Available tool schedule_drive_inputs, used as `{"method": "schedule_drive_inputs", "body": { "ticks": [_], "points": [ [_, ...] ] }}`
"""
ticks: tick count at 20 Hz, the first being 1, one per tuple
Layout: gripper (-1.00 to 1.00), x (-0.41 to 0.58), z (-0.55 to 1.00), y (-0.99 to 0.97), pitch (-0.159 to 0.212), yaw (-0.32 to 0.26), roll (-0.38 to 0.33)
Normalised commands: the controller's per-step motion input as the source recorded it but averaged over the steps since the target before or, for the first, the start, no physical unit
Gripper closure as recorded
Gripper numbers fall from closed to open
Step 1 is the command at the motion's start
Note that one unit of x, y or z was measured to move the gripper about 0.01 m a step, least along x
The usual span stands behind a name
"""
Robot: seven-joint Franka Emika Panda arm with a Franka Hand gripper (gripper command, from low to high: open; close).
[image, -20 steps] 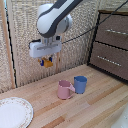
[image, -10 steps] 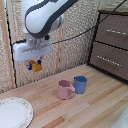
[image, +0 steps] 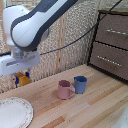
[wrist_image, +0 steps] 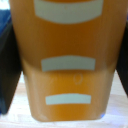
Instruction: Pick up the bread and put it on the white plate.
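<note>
The plate (image: 15, 112) lies nearest, at the exterior view's left edge of the wooden worktable (image: 95, 107), with nothing on it. Above it the clamp (image: 21, 78) hangs in the air, its fingers pinching the toast (image: 23, 79), which fills the wrist view (wrist_image: 65, 60) as an orange slab. Released this high, the toast could bounce or slide off the rim. Farther right stand a pink mug (image: 65, 89) and a blue cup (image: 80, 84); their contents cannot be seen

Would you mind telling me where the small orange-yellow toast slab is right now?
The small orange-yellow toast slab hangs in the white gripper at the exterior view's left, above the wooden table, higher than the round white plate.
</note>
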Motion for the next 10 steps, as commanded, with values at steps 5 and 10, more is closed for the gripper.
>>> {"method": "schedule_drive_inputs", "body": {
  "ticks": [5,10],
  "points": [
    [1.0,0.178,-0.21,0.71,0.078,0.045,-0.01],
    [1.0,0.235,-0.35,0.55,0.038,0.06,-0.02]
  ]
}}
